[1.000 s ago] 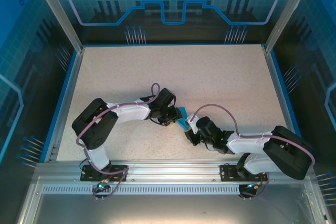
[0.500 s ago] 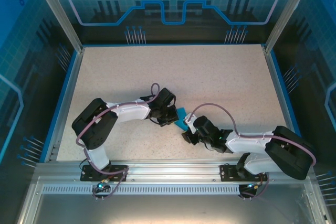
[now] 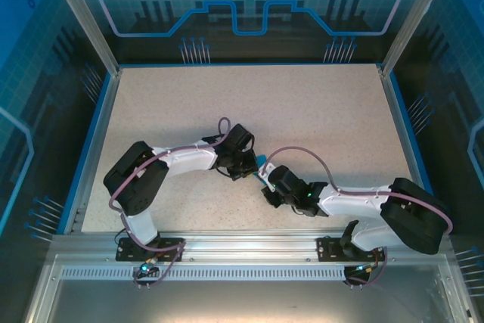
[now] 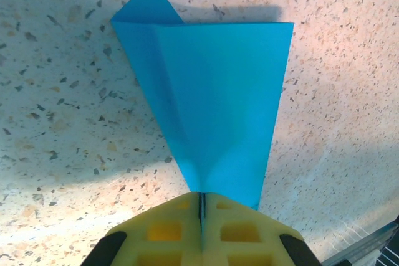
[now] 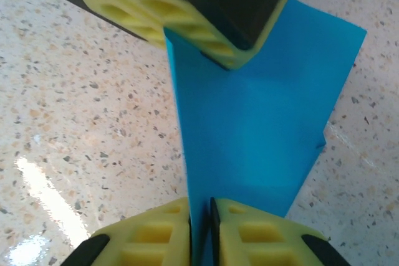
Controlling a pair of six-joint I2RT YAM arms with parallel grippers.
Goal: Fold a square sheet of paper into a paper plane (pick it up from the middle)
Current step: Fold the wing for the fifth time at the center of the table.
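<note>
The square sheet of paper is folded into a bright blue, kite-shaped paper plane (image 4: 212,91) with a centre crease, held just above the speckled table (image 3: 302,111). My left gripper (image 4: 202,196) is shut on its narrow pointed end. My right gripper (image 5: 199,202) is shut on the other end of the plane (image 5: 262,123), with the blue edge pinched between its yellow pads. The left gripper's yellow fingers (image 5: 187,29) grip the far end in the right wrist view. From above, the two grippers (image 3: 248,167) (image 3: 265,180) almost meet, and a sliver of the plane (image 3: 262,160) shows between them.
A blue rim (image 3: 94,141) and metal frame posts surround the table. The aluminium rail (image 3: 242,243) that carries both arm bases runs along the near edge. Open tabletop lies behind and to both sides of the grippers.
The right gripper has edged left towards the left gripper and kept its hold on the paper, covering most of it from above. The left gripper has closed on the tip.
</note>
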